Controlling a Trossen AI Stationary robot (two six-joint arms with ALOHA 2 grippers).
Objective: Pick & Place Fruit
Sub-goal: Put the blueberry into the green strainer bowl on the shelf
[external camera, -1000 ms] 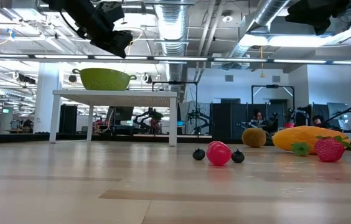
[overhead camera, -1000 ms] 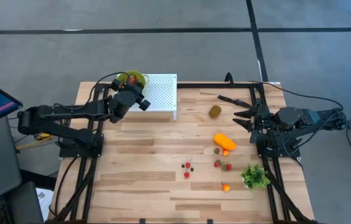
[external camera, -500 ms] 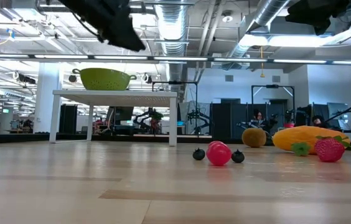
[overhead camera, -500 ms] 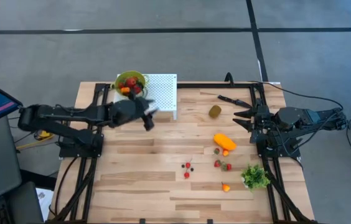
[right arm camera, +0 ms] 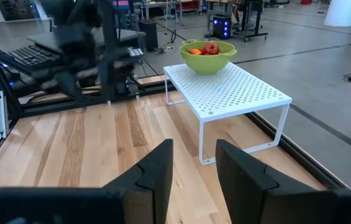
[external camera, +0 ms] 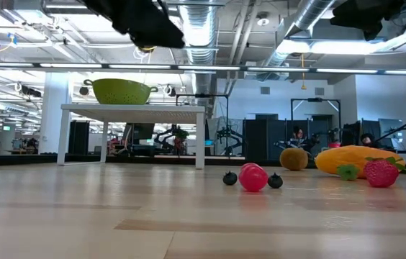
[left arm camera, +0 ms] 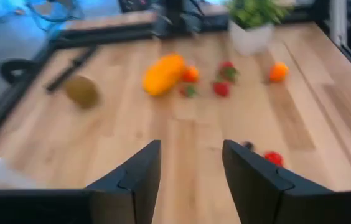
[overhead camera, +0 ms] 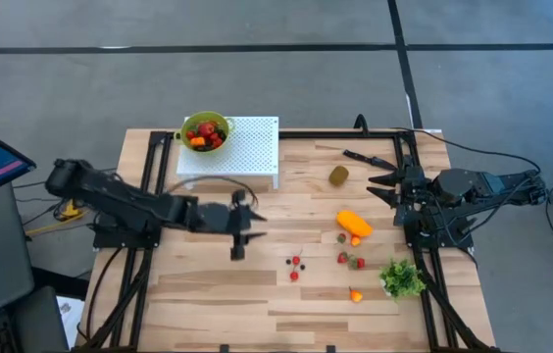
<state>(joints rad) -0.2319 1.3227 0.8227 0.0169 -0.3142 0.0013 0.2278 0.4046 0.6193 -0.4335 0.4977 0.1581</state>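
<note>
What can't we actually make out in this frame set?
- Bowl contents: high view shows red and orange pieces, too small to count; low view hides them behind the rim.
- Left gripper: blurred in high view, cut off by the top edge in low view.
- Small dark berries: too small to identify.
- Knife: thin and dark; blurred in left wrist view.
- Right gripper: low view shows only a part at the top edge.

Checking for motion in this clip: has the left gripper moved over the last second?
Yes. In the high view the left gripper has swung away from the green bowl on the white rack, out toward the loose fruit mid-table.
</note>
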